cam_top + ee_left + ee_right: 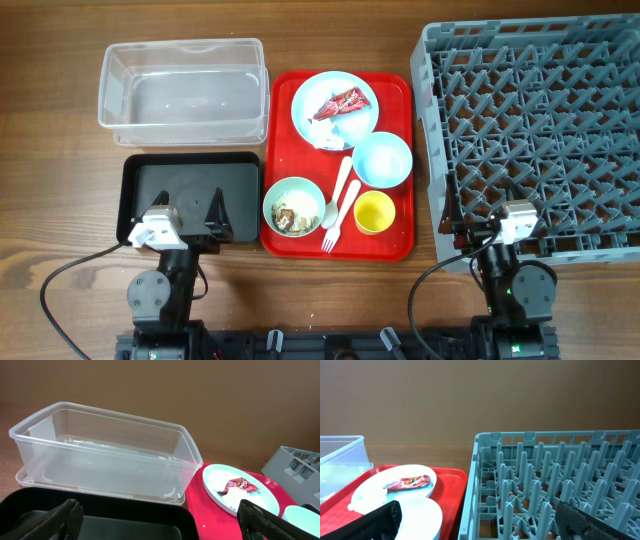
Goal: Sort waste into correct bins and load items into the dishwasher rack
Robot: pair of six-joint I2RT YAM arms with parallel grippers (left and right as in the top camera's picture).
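On the red serving tray, a light blue plate (pixel 335 108) carries a crumpled red wrapper (pixel 343 102) and a white tissue (pixel 325 133). Below it stand a light blue bowl (pixel 383 160), a pale green bowl (pixel 293 206) with brown food scraps (pixel 289 216), a yellow cup (pixel 375 212), a white spoon (pixel 333 205) and a fork (pixel 339 218). The clear tub (pixel 180 85) and black tray (pixel 150 185) lie at the left, the grey rack (pixel 540 130) at the right. My left gripper (pixel 203 212) hangs open over the black tray (pixel 100 510). My right gripper (pixel 470 225) is open at the rack's front left corner (pixel 485 460).
The flat red serving tray (pixel 395 90) sits between the bins and the rack, close to both. In the left wrist view the clear tub (pixel 105 455) stands just beyond the black tray, with the plate (pixel 240 492) to the right. Bare wooden table runs along the front edge.
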